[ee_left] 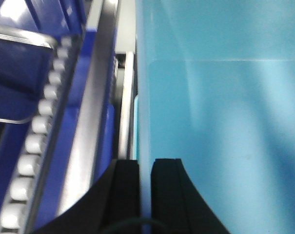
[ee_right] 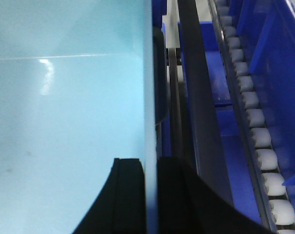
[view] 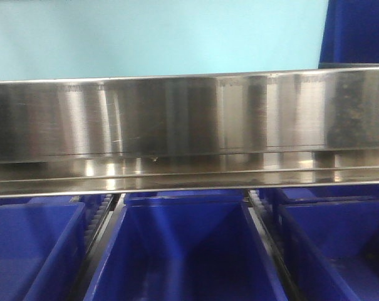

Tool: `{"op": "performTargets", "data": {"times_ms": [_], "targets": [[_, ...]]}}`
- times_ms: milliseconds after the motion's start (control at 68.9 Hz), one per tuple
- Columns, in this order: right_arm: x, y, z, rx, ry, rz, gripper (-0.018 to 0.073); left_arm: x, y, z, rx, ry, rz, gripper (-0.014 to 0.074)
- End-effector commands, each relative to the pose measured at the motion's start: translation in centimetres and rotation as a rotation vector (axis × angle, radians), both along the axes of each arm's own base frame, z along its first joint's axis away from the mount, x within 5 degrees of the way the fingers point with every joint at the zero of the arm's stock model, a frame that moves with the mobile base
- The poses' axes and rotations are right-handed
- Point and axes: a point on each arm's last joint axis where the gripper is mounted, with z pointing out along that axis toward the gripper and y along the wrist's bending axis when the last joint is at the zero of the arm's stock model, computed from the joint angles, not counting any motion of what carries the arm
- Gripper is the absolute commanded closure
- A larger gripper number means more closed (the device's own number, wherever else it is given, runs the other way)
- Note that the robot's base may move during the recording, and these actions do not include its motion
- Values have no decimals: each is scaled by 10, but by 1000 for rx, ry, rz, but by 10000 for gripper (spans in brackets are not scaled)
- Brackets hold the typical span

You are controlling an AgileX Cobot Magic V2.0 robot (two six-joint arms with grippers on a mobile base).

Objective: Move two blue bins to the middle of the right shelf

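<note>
No readable text, label, brand or number anywhere.

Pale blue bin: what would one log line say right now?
left hand: shut on pale blue bin wall; right hand: shut on bin wall; bin: showing above steel shelf rail

Front camera faces the steel rail [view: 189, 116] close up, just below the pale blue bin [view: 158, 37]. Wrist cameras look along that bin's left and right walls, very near, both sharing its interior.
</note>
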Motion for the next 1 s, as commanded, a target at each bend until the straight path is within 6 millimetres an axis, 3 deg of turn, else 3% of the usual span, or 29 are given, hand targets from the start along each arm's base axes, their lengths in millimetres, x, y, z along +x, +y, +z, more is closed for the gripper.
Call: {"op": "performTargets", "data": {"times_ms": [0, 392, 987], "targets": [[3, 1, 3, 2, -37, 9, 721, 5, 6, 0, -22, -5, -2, 707], [13, 9, -13, -16, 17, 11, 721, 12, 5, -7, -40, 34, -22, 707], [16, 11, -18, -28, 41, 7, 721, 17, 0, -30, -28, 114, -28, 707]]}}
